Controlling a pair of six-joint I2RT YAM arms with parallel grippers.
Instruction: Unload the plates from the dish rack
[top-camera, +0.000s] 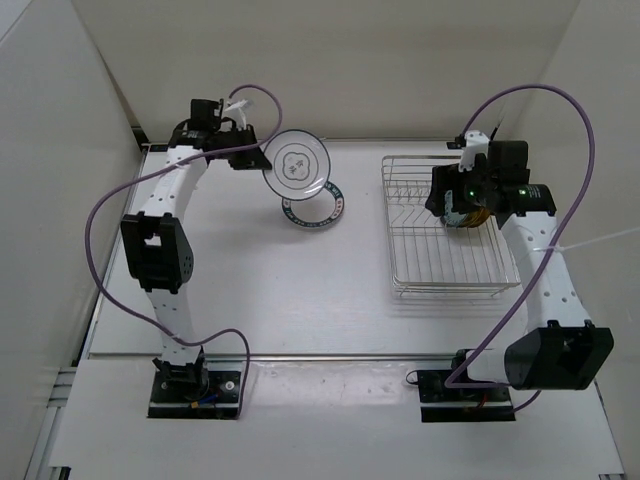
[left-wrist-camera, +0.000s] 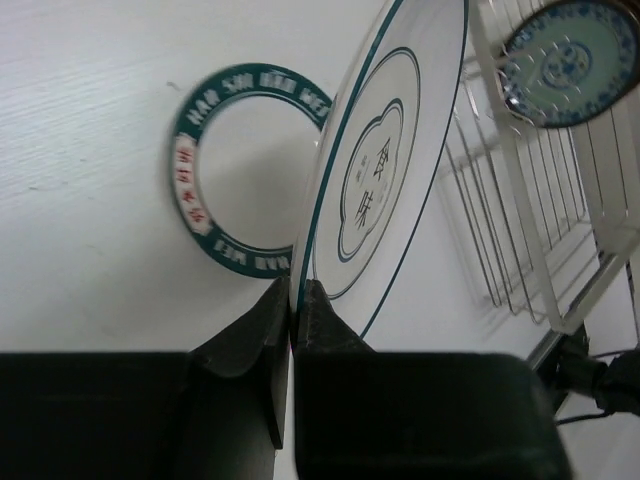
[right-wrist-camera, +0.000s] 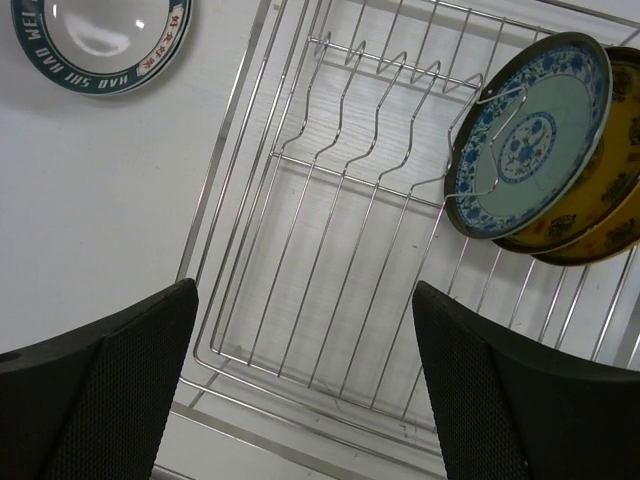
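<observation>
My left gripper (top-camera: 250, 152) is shut on the rim of the white plate with grey motif (top-camera: 297, 163) and holds it on edge above the dark-rimmed white plate (top-camera: 313, 208), which lies flat on the table. In the left wrist view the fingers (left-wrist-camera: 295, 300) pinch the held plate (left-wrist-camera: 385, 150). The silver wire dish rack (top-camera: 445, 250) stands at the right. My right gripper (top-camera: 458, 205) is open and empty over it (right-wrist-camera: 305, 380). The teal patterned plate (right-wrist-camera: 530, 135) and the gold plate (right-wrist-camera: 600, 215) stand in the rack's slots (right-wrist-camera: 330, 250). No orange-sunburst plate shows.
White walls close in the table at the back and both sides. The rack's near slots (right-wrist-camera: 380, 110) hold nothing. The dark-rimmed plate also shows in the right wrist view (right-wrist-camera: 100, 40), left of the rack. Purple cables loop over both arms.
</observation>
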